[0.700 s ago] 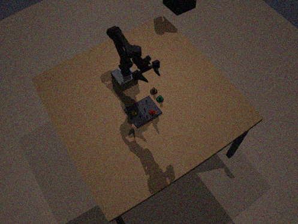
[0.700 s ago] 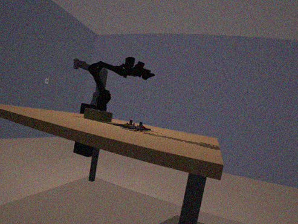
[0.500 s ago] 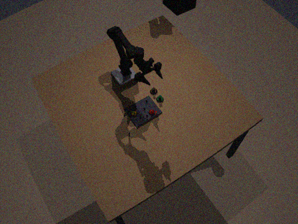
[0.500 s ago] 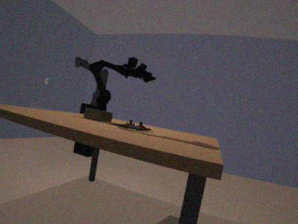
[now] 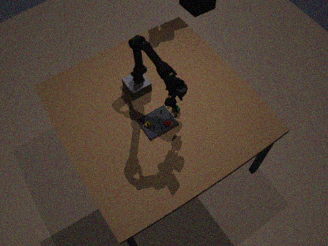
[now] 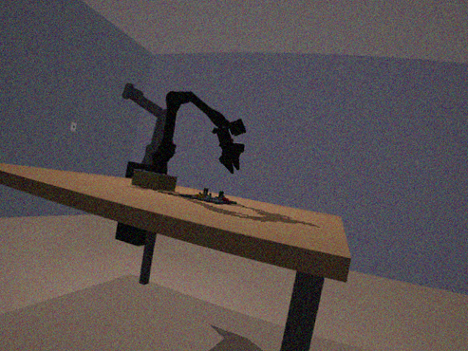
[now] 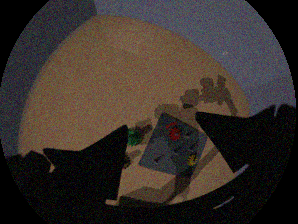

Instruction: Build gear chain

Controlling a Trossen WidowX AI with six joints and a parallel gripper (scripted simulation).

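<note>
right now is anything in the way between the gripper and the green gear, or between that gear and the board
Nothing visible stands between the open gripper, raised above the table, and the green gear, nor between that gear and the grey board beside it.

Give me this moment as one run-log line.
gripper: open, above table | red gear, yellow gear: on grey board | green gear: off board | gear chain: incomplete

Gears (image 5: 167,123) (image 7: 173,132) on board (image 5: 153,133) (image 7: 156,151); board on table (image 5: 211,119) (image 6: 269,232) (image 7: 90,90).
</note>
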